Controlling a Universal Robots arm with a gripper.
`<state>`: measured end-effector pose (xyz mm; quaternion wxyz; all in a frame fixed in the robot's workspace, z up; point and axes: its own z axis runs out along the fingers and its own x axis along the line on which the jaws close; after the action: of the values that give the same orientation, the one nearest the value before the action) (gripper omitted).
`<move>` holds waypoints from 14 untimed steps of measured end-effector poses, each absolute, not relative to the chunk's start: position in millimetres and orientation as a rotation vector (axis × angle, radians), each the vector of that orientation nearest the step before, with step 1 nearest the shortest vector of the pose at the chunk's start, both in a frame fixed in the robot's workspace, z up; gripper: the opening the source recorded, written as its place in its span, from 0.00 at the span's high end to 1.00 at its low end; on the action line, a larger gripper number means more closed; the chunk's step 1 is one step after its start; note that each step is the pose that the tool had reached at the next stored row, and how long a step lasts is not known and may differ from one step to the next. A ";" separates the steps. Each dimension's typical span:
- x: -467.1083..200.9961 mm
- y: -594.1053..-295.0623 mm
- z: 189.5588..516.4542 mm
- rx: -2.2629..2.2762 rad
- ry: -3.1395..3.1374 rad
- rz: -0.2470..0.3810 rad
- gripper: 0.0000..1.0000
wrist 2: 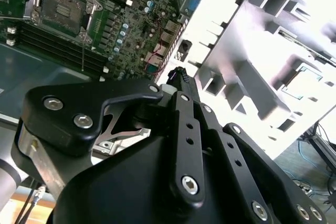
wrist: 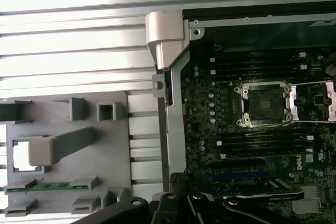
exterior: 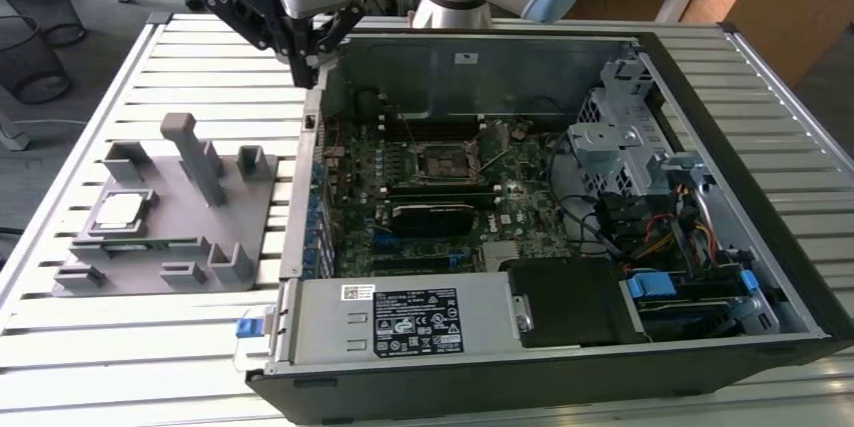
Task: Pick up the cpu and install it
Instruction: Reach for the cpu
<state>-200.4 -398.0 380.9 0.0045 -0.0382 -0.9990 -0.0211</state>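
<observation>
A: Where is the cpu (exterior: 120, 209)?

B: In the exterior view it lies flat, silvery top up, in a pocket of the grey holder (exterior: 254, 217). The holder stands just beside the computer case (exterior: 561, 372), on the exterior view's left of it. Nothing touches the cpu.

A: And the gripper (exterior: 314, 75)?

B: It hangs over the case's wall on that same side, at the corner far from the camera and well apart from the cpu. Its jaws are drawn together to one tip, with nothing between them.

A: What do the wrist views add?

B: The second wrist view shows the black fingers (wrist 2: 188, 129) close up, meeting at the tip, which the exterior view shows less plainly. The first wrist view looks down on the socket (wrist: 261, 103) inside the case, its metal frame swung open. It also shows a green memory stick (wrist: 50, 186) lying in the holder beside the case. A grey post (wrist: 60, 145) covers part of the holder's square pocket there.
</observation>
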 end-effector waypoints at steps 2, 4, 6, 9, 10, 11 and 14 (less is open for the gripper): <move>-202.2 -397.9 380.6 -0.120 -3.128 -0.066 0.89; -204.7 -398.0 380.2 -0.120 -3.127 -0.065 0.89; -208.6 -397.9 379.5 -0.120 -3.127 -0.066 0.89; -215.1 -397.9 378.7 -0.120 -3.127 -0.066 0.89; -217.4 -397.9 378.5 -0.120 -3.127 -0.066 0.89; -219.7 -397.9 378.3 -0.120 -3.127 -0.066 0.89; -224.4 -397.9 378.0 -0.120 -3.127 -0.066 0.89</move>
<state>-224.4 -397.9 378.0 0.0059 -0.0383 -0.9990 -0.0210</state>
